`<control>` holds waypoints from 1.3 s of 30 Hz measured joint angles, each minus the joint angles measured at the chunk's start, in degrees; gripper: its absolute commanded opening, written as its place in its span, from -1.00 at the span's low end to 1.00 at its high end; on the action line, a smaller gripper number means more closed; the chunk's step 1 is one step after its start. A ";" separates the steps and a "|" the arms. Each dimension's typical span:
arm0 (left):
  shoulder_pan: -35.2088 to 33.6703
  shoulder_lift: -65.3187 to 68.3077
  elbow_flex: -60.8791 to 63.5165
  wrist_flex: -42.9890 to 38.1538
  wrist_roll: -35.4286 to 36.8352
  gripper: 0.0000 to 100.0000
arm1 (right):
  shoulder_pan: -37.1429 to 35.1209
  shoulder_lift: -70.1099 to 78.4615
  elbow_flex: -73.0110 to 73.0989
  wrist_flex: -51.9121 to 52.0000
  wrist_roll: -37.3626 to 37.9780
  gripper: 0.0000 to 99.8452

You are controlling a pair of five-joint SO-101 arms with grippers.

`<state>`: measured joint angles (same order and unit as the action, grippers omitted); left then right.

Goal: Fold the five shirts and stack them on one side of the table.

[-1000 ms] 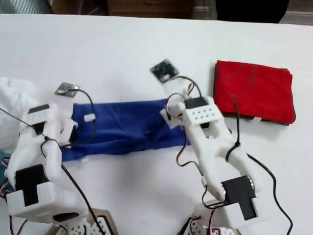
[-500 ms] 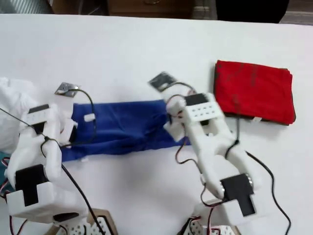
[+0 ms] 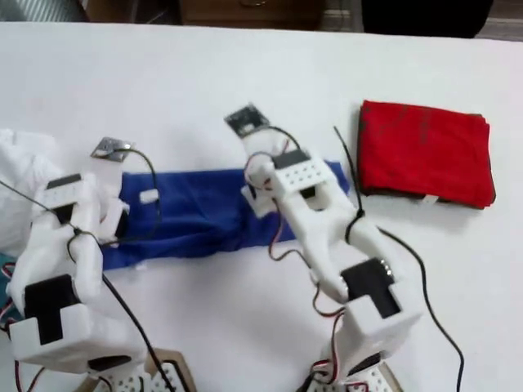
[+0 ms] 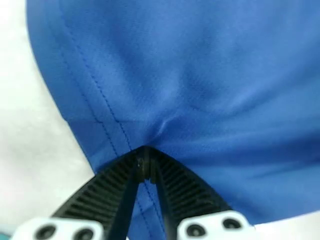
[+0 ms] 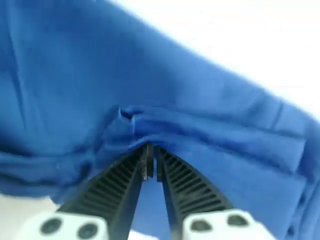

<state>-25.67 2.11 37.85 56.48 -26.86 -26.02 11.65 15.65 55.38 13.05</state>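
A blue shirt (image 3: pixel 196 212) lies folded into a long strip across the middle of the white table. My left gripper (image 4: pixel 145 167) is shut on the blue shirt near its left end, beside a stitched hem. Well in from the strip's other end my right gripper (image 5: pixel 150 162) is shut on a bunched fold of the same blue shirt (image 5: pixel 210 145). In the high view the left arm (image 3: pixel 69 237) sits over the strip's left end, while the right arm (image 3: pixel 302 192) covers its right part. A folded red shirt (image 3: pixel 425 155) rests at the right, on a darker folded one beneath it.
Crumpled white cloth (image 3: pixel 20 175) lies at the table's left edge, beside the left arm. Cables trail from both arms over the table. Open white tabletop (image 3: pixel 180 82) stretches behind the blue strip. Dark furniture stands beyond the far edge.
The right arm has swung left, away from the red shirt. The left arm has stayed where it was.
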 measured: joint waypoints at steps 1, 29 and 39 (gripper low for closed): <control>0.00 0.00 0.00 0.00 0.00 -0.95 | 0.00 0.18 -1.14 0.53 -0.18 -0.96; 0.00 0.00 0.00 0.00 0.00 -0.95 | 19.43 11.34 -10.99 9.49 6.77 -0.96; 0.00 0.00 0.00 0.00 0.00 -0.95 | 20.22 8.44 -13.19 12.22 6.77 -0.96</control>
<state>-25.67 2.11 37.85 56.48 -26.86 -5.80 20.09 2.46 67.60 19.82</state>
